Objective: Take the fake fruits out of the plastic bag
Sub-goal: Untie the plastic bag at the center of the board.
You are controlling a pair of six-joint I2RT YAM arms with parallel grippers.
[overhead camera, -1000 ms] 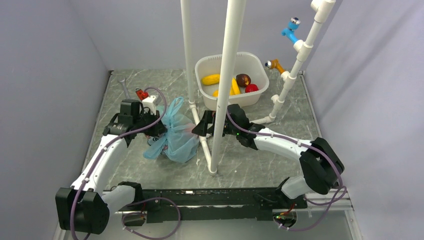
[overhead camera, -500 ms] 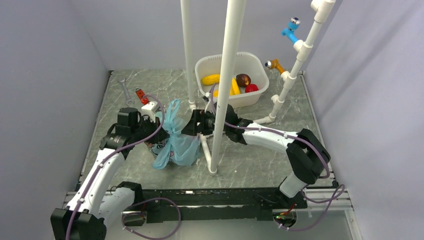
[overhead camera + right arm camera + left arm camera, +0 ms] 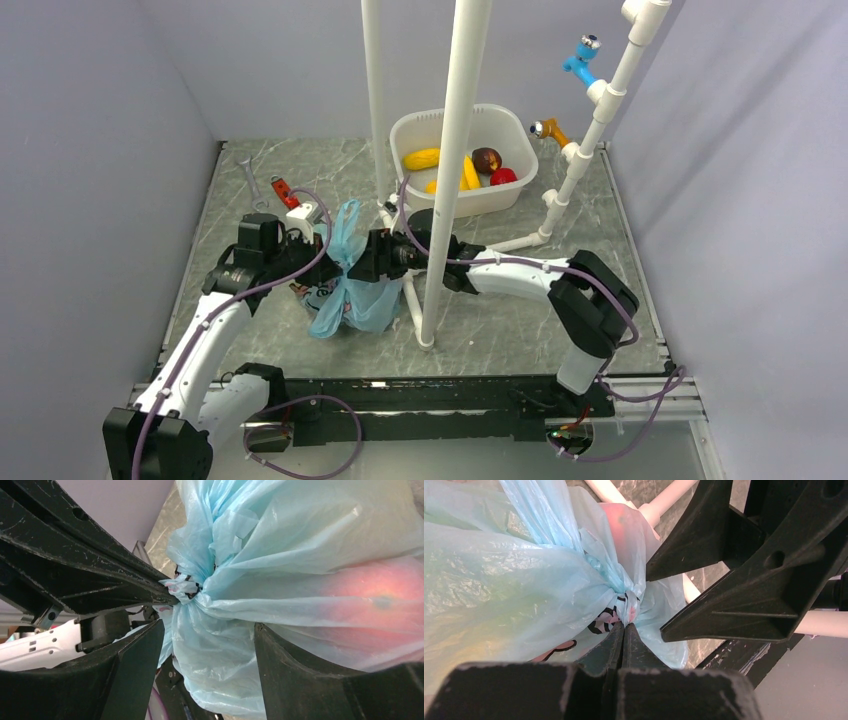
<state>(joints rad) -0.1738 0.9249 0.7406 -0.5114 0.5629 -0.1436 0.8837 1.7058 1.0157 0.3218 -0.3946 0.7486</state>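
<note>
**Overhead and wrist views.** The plastic bag (image 3: pixel 352 290) is lying on the desk (image 3: pixel 480 330) between the two arms, just left of the foot of an upright white pipe (image 3: pixel 447 180). One loop handle is sticking out toward the far side.

The left fingers (image 3: pixel 624 630) are pressing flat together and pinching the gathered, twisted neck of the bag, where the dark print is showing. The right fingers (image 3: pixel 368 262) are standing apart on the opposite side of that neck. In the right wrist view the bunched film below the neck is sitting between them, but whether they are touching it cannot be told.

A reddish fake fruit (image 3: pixel 372 605) is showing through the translucent film, inside the bag and just beside the neck.

Five more fake fruits are lying in the white tub (image 3: pixel 490 203) at the far side of the desk, well apart from the bag:
- a yellow lemon-shaped one (image 3: pixel 421 158)
- a yellow banana-shaped one (image 3: pixel 470 172)
- another yellow one, partly hidden by the pipe
- a dark brownish one (image 3: pixel 487 158)
- a red one (image 3: pixel 503 176)

A grey wrench (image 3: pixel 249 178) is lying near the far left corner of the desk.
</note>
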